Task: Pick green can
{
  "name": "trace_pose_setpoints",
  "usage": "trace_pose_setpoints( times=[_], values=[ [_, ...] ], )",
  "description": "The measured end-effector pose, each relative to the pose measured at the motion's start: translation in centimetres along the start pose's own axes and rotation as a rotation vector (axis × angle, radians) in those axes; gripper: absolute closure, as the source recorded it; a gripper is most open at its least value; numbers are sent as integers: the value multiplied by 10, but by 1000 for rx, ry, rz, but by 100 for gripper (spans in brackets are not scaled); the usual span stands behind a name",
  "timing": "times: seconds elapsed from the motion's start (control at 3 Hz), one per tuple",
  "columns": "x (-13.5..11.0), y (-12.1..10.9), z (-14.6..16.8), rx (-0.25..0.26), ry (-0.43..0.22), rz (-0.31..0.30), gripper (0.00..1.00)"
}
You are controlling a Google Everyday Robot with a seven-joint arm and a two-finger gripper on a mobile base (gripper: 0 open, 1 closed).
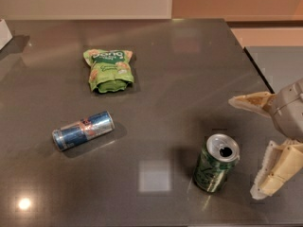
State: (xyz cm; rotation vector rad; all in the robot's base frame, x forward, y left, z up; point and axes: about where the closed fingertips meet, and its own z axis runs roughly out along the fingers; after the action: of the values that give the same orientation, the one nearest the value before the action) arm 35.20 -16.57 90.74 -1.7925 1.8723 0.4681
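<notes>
Camera view, near edge first. Green can [215,170] stands upright on the bench [180,70], close to the near edge and toward the right of the view. Silver top up, pull-tab hole showing.

Just beside it, further right, the gripper [247,148] hangs over the bench's right edge. Jaws spread wide, nothing between them. One pale finger points in beyond the can, the other sits lower, level with the can's body. Neither touches the can; a strip of bare bench shows between the can and the lower finger.

Further back, left of centre: blue-and-silver can [84,129] lying on its side, well apart from the green one.

Beyond that: light green snack bag [109,70] lying flat, crumpled at its near end. At the far left edge a white object [4,32] is cut off by the frame; cannot tell what it is.

Progress, my reading: early stage. The gripper is beside the right can with jaws ready, but there is no contact, no grasp, no lift yet. What remains is to bring the jaws around the can's body, close on it, and raise it off the bench. The other two items lie far enough away that they should not get in the way.
</notes>
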Motion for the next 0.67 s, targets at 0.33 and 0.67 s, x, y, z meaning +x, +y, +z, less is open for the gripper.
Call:
trace_pose_setpoints(
  times=[0.33, 0.67],
  values=[
    [-5, 9, 14, -30, -29, 2, 0],
    [-11, 16, 27, -57, -55, 0, 0]
  ],
)
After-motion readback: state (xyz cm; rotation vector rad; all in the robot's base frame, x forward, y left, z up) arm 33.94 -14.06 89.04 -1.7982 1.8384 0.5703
